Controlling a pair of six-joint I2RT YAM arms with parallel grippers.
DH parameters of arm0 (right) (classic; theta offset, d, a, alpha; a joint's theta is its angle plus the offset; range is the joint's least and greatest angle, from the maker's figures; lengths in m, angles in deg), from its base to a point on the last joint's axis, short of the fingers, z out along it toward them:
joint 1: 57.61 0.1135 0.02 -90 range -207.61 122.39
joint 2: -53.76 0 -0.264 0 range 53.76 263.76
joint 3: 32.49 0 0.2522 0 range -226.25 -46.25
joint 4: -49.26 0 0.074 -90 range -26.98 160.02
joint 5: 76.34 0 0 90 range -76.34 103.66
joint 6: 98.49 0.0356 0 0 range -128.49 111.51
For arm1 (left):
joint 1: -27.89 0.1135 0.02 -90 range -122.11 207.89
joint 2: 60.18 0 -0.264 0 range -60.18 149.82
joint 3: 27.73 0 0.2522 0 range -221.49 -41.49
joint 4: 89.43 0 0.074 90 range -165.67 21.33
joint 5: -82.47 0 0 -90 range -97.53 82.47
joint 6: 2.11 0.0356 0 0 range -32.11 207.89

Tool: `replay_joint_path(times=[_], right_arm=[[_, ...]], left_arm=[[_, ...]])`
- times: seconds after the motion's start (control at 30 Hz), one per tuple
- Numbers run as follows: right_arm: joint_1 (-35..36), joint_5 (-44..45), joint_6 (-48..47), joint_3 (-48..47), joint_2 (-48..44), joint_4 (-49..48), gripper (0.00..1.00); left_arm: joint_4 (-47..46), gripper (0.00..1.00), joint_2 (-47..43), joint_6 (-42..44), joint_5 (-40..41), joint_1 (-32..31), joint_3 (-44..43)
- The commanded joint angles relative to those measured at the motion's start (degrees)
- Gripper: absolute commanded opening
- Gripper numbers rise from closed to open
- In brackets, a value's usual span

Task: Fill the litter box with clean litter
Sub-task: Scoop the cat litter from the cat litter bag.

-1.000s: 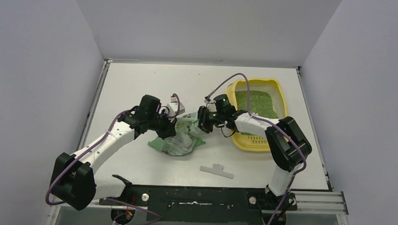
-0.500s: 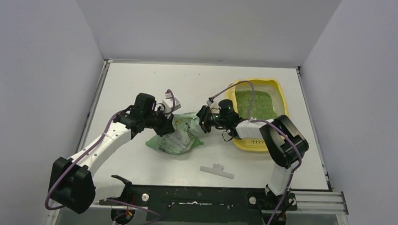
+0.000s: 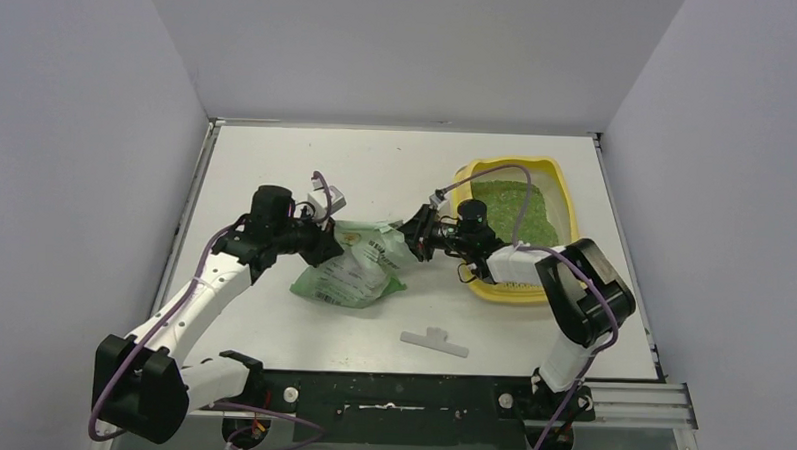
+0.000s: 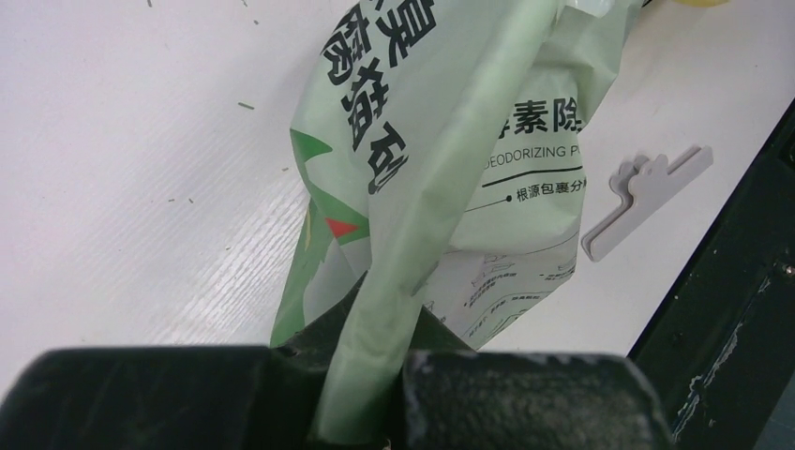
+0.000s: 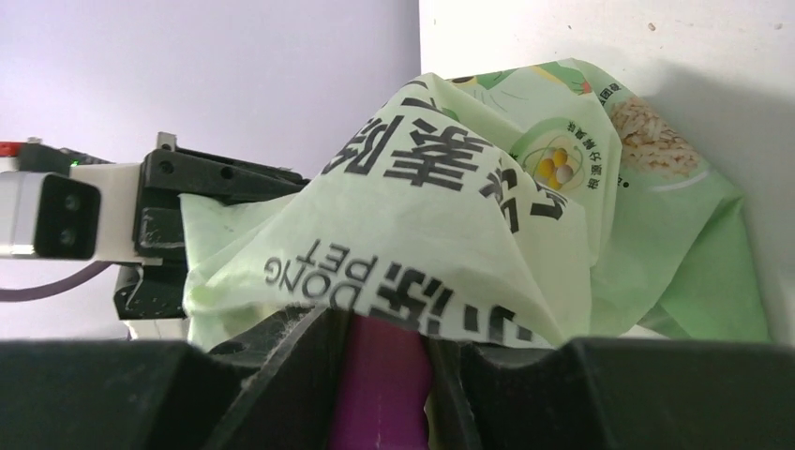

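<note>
Litter box [image 3: 569,206] lies just beside right gripper [image 3: 417,236] gripping magenta scoop [image 5: 384,394].

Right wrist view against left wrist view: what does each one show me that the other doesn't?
Only the right wrist: a magenta plastic part clamped between the right gripper fingers, and the left gripper at the far edge of the green printed bag. Only the left wrist: the grey clip lying on the table, and bag film pinched in its own fingers. Both: that bag.
</note>
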Motion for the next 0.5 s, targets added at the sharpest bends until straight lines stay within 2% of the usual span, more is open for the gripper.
replay_joint_path(times=[0.0,0.47], right_arm=[[-2.7,-2.1,2.9,0.2,-7.0,-7.8,0.00],[-9.1,-3.8,1.2,2.7,-16.4,0.1,0.00]], left_arm=[[-6.3,0.00,-2.2,-0.9,-1.8,0.6,-1.1],[-4.6,0.00,-2.9,2.2,-3.0,0.9,-2.1]])
